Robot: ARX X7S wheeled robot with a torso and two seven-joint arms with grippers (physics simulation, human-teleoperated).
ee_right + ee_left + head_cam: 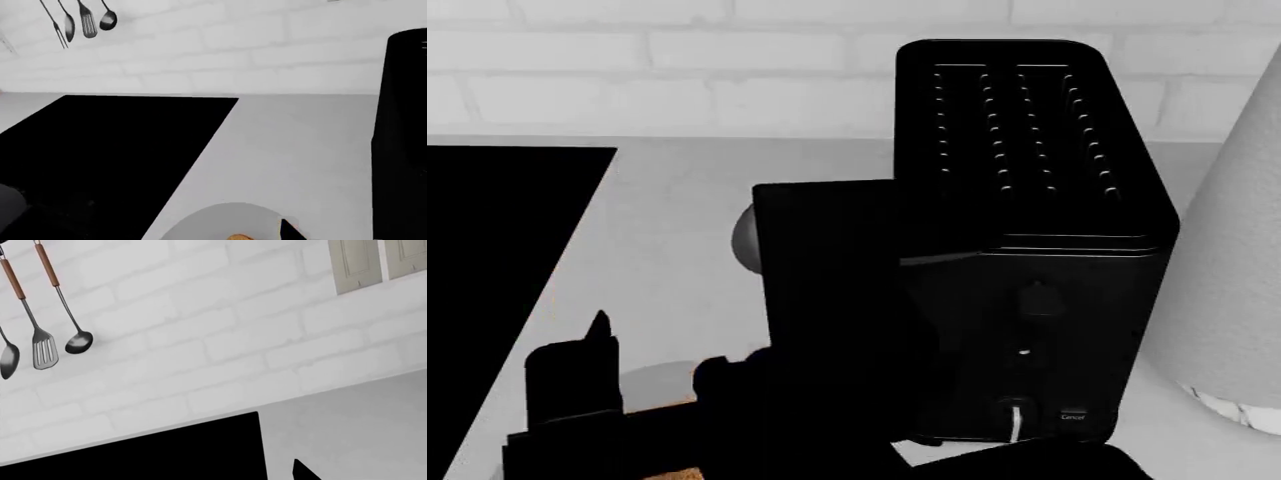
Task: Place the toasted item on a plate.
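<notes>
We judge the task near its end: in the right wrist view a sliver of the toasted item (239,237) shows at the frame's edge over the plate (213,220), which lies on the counter (300,150) between the black cooktop (100,150) and the toaster (1028,200); whether the slice rests on the plate or hangs above it we cannot tell; release and withdrawal may remain; the arms' dark bulk hides the lower middle of the head view; neither gripper's opening is visible, so we cannot state whether either one holds anything
</notes>
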